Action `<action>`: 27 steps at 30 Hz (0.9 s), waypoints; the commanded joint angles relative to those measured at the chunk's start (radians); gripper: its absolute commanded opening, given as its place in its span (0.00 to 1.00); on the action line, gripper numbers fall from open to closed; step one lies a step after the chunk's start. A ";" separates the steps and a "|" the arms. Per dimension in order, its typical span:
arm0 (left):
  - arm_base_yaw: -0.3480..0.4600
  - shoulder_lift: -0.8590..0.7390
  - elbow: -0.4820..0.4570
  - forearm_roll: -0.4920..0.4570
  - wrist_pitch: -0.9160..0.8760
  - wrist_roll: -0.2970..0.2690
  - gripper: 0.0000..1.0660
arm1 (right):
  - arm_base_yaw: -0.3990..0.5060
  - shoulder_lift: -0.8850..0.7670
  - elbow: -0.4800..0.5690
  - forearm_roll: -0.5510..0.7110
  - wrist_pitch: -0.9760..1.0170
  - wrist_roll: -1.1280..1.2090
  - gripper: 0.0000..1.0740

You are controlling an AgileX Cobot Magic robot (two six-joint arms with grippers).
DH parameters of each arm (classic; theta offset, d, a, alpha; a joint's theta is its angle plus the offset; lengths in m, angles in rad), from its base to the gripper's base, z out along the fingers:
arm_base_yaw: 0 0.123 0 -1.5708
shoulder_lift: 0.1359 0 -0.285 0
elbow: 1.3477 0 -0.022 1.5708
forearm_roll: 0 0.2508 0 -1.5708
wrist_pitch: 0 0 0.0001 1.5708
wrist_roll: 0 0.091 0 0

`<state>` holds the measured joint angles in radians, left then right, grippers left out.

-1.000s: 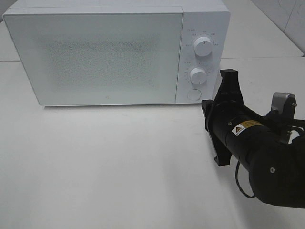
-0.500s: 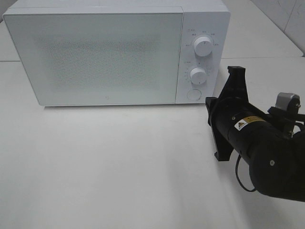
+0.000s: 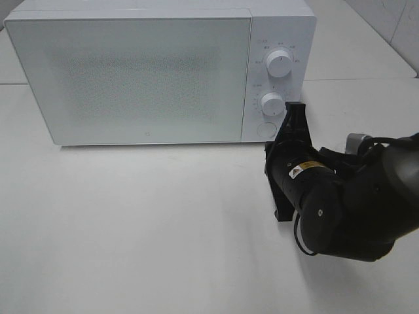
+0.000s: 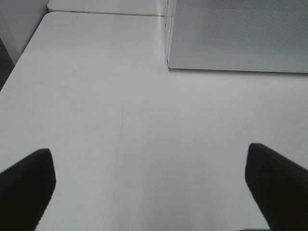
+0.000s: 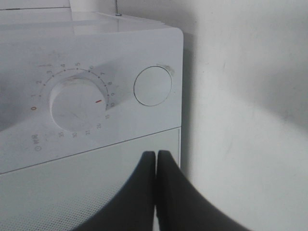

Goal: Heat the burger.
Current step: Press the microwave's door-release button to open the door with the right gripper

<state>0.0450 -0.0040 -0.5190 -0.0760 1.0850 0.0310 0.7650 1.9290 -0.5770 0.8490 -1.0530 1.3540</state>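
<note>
The burger is out of view; the white microwave point(image 3: 131, 72) stands with its door closed. My right gripper point(image 3: 294, 108) is shut with nothing in it, its tips just in front of the control panel's lower right. In the right wrist view the shut gripper point(image 5: 156, 153) points at the panel beside the round button point(image 5: 152, 86) and the lower dial point(image 5: 77, 107). My left gripper point(image 4: 149, 151) is open and holds nothing, low over bare table point(image 4: 120, 96), with the microwave's front corner point(image 4: 240, 33) ahead of it.
An upper dial point(image 3: 280, 62), a lower dial point(image 3: 272, 103) and the round button point(image 3: 266, 129) sit on the microwave's right panel. The white table point(image 3: 131, 222) stretches in front. A tiled wall point(image 3: 399, 26) rises at the far right.
The right arm has swung left and in towards the microwave's control panel, its shut tips now close to the round button. The microwave has not moved.
</note>
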 commanded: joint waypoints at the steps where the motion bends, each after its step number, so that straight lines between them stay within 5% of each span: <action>1: -0.002 -0.016 0.002 -0.005 -0.013 -0.001 0.94 | -0.014 0.029 -0.036 -0.007 0.012 0.000 0.00; 27: -0.002 -0.016 0.002 -0.005 -0.013 -0.001 0.94 | -0.140 0.162 -0.229 -0.041 0.074 -0.060 0.00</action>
<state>0.0450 -0.0040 -0.5190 -0.0760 1.0850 0.0310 0.6330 2.0870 -0.7940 0.8150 -0.9770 1.3090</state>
